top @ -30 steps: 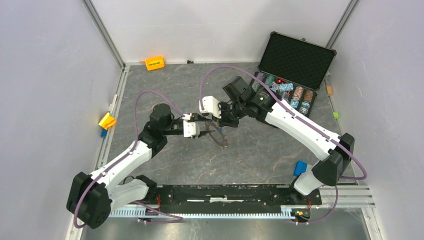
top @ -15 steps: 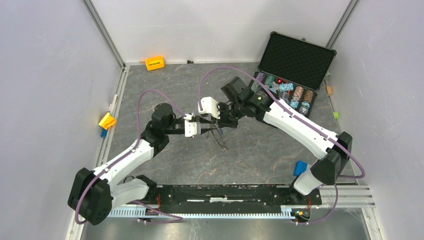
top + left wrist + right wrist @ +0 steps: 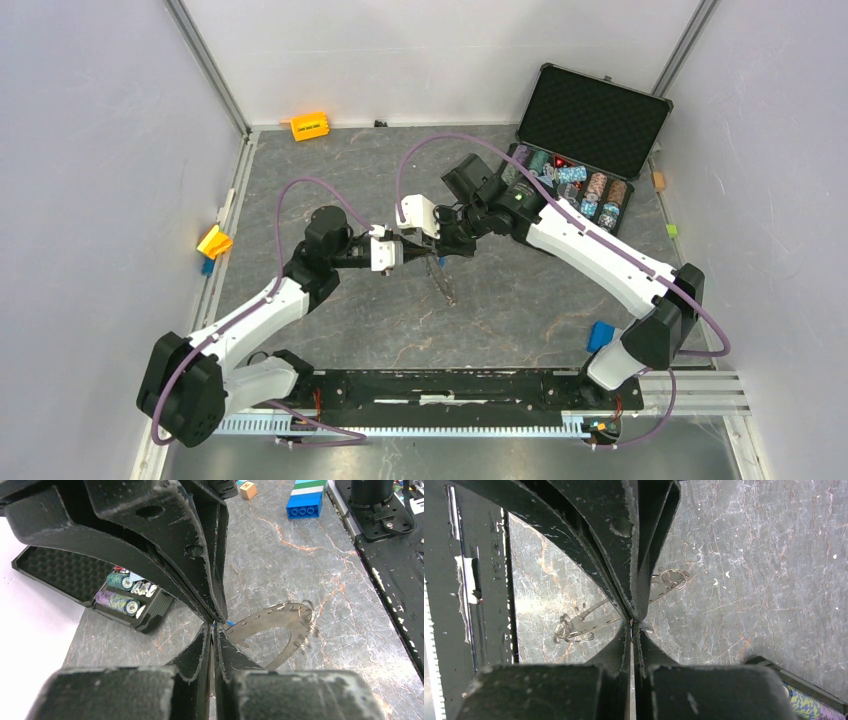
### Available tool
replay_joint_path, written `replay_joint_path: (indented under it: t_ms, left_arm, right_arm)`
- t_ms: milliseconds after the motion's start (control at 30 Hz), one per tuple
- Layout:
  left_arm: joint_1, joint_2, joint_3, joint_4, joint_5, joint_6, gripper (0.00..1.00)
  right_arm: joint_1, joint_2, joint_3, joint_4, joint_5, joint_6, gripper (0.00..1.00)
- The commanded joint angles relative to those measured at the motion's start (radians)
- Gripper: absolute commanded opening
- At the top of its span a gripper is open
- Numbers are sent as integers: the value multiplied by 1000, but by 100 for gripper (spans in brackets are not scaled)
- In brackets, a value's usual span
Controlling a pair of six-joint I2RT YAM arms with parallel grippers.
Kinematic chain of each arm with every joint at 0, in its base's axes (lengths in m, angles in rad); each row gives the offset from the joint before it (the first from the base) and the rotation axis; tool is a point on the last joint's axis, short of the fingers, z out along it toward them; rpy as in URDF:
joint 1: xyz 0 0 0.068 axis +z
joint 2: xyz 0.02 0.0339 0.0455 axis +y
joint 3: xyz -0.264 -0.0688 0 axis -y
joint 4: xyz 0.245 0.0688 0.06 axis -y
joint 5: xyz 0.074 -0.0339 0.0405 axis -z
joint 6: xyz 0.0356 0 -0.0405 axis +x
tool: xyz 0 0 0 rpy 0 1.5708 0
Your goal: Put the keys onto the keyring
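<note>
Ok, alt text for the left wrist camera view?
The black left gripper is pinched shut on the edge of a large thin metal keyring over the grey marbled table; an open black chip case and blue brick lie beyond.

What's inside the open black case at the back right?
The case holds rows of poker chips standing in compartments. The right arm covers its left end, so that part cannot be seen.

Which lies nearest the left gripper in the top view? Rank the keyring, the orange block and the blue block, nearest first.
1. keyring: right at the tips of the left gripper, mid-scene.
2. orange block: far side, by the back wall, left of centre.
3. blue block: near side, well off to the right.
</note>
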Motion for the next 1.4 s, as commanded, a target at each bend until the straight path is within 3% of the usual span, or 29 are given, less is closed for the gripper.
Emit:
replay_joint_path:
  t_ms: [0,867,1367]
  left_arm:
    - [-11,10,17,28,10,-47,3]
    - [-18,5,-18,53,11,-84,2]
    - [-15,-30,-50,93,19,-139,2]
  right_arm:
    - [6,-10,30,44,-17,1,0]
    - [26,-42,-51,114,131,-6,0]
    - [26,-84,-103,168,96,6,11]
